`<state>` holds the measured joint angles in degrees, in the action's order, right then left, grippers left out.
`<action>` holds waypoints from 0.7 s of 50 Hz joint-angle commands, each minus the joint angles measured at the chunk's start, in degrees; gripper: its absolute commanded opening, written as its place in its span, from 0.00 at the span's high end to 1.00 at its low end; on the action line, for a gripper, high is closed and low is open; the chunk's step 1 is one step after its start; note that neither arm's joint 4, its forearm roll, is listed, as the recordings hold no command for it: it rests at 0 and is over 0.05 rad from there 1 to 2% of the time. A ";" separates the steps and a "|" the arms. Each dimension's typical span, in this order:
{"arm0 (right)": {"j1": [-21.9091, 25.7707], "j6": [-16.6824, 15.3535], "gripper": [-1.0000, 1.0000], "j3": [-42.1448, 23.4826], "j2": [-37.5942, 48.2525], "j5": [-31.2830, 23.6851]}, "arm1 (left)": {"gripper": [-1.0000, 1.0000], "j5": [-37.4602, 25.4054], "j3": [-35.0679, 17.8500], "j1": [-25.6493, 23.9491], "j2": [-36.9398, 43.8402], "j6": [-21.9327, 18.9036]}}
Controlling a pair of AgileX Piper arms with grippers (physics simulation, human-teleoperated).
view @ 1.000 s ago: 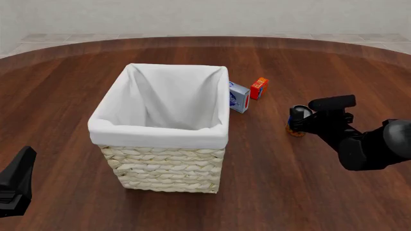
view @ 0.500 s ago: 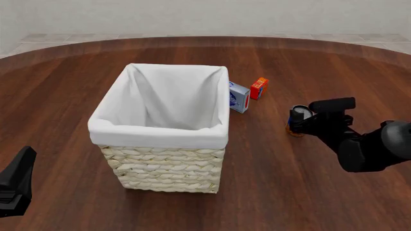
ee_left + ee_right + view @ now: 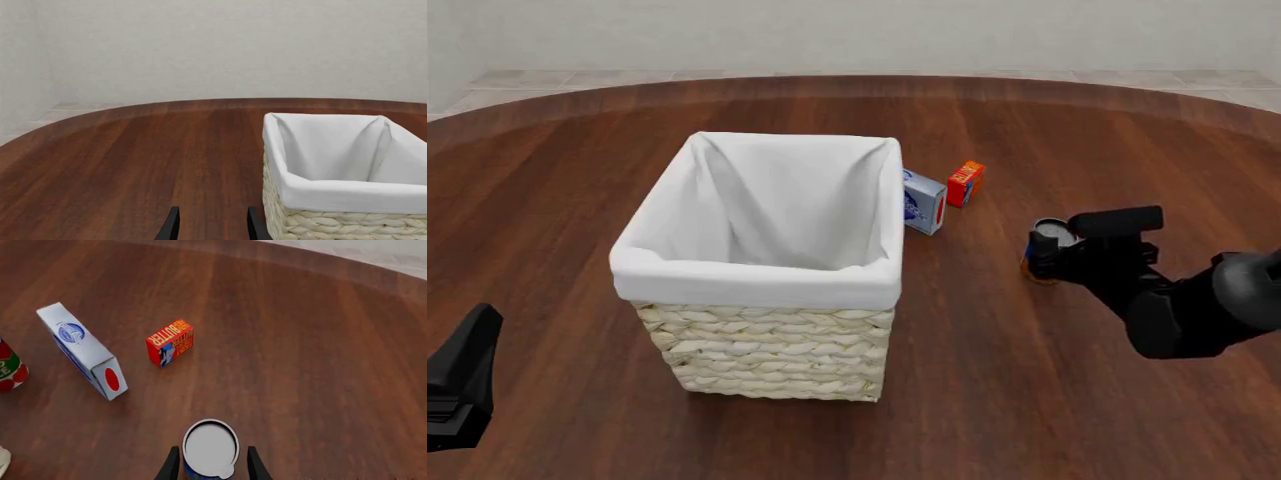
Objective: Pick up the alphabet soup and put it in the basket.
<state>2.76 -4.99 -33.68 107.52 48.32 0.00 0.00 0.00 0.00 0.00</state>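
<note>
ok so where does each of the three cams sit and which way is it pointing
Front view: above and behind the arms, looking forward and down at the basket; both arms show, right gripper around the alphabet soup.
Left wrist view: behind the left gripper, facing table and basket; fingertips show.
Right wrist view: looking down on the can; fingertips show.
Shared: the can and both boxes appear in front and right wrist views.

The wooden table point(image 3: 827, 430) carries the basket point(image 3: 761, 340), alphabet soup point(image 3: 1044, 250), blue-and-white box point(image 3: 924, 202), butter box point(image 3: 965, 183).
</note>
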 commanded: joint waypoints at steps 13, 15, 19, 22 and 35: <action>0.05 0.84 0.00 -0.63 1.09 0.13 | 0.00 0.00 0.00 0.00 0.00 0.00; -0.16 0.63 0.00 -0.86 1.20 -0.13 | 0.00 0.00 0.00 0.00 0.00 0.00; -0.15 0.42 0.00 -0.91 1.34 -0.33 | 0.00 0.00 0.00 0.00 0.00 0.00; -0.15 0.38 0.00 -0.94 1.37 -0.37 | 0.00 0.00 0.00 0.00 0.00 0.00; -0.52 0.44 0.00 -1.47 2.05 -0.67 | 0.00 0.00 0.00 0.00 0.00 0.00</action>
<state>2.50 -4.55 -34.85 109.10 47.93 0.00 0.00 0.00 0.00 0.00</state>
